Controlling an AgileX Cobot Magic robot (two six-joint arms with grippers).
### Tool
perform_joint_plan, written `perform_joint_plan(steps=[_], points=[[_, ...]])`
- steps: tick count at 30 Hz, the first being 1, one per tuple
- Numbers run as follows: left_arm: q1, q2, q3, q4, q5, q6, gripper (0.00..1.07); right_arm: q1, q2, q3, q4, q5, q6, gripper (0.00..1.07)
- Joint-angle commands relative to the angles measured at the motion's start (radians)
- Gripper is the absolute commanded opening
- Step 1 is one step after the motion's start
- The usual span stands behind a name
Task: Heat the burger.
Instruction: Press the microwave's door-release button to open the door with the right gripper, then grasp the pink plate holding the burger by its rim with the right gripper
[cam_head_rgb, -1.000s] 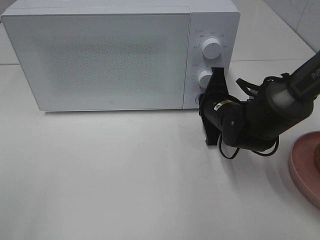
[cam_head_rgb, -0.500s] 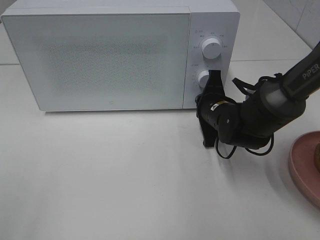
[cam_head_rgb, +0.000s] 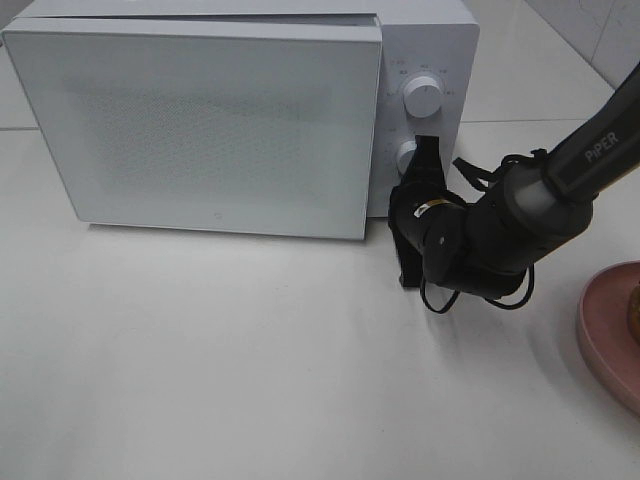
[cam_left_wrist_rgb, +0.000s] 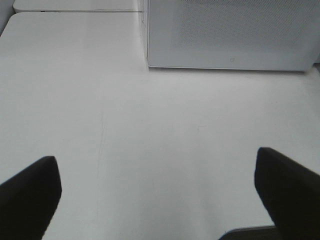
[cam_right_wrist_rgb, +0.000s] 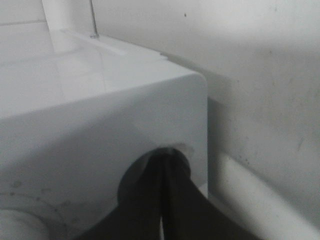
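Burger (cam_head_rgb: 634, 312), perhaps the sliver at three o'clock, likely squashes: pinch bun sides gently; right gripper (cam_head_rgb: 427, 150) pressed together, left gripper (cam_left_wrist_rgb: 157, 185) spread.

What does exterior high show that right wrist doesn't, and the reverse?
Only exterior high: microwave door ajar, upper knob, pink plate at the right edge. Only right wrist: the shut tips seated in the round button recess, close up. Both: right gripper at the lower corner of the control panel.
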Motion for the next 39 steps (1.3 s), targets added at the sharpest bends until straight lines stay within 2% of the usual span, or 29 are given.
perform_joint_plan(steps=[1,13,18,22,31,39], points=[[0.001,-0.003,0.004,0.0,-0.001,-0.004,0.98,-0.035,-0.003,-0.113,-0.067,-0.305,-0.021,0.0],[0.001,-0.003,0.004,0.0,-0.001,-0.004,0.98,-0.038,-0.004,-0.109,-0.093,-0.288,-0.021,0.0],[0.001,-0.003,0.004,0.0,-0.001,-0.004,0.98,-0.036,-0.022,-0.064,-0.095,-0.276,-0.021,0.0],[0.001,-0.003,0.004,0.0,-0.001,-0.004,0.98,-0.036,-0.048,-0.021,-0.1,-0.219,-0.022,0.0],[0.001,-0.003,0.004,0.0,-0.001,-0.004,0.98,-0.033,-0.079,0.006,-0.119,-0.034,-0.023,0.0],[0.001,-0.003,0.004,0.0,-0.001,-0.004,0.98,-0.024,-0.11,0.073,-0.109,0.019,-0.029,0.0]])
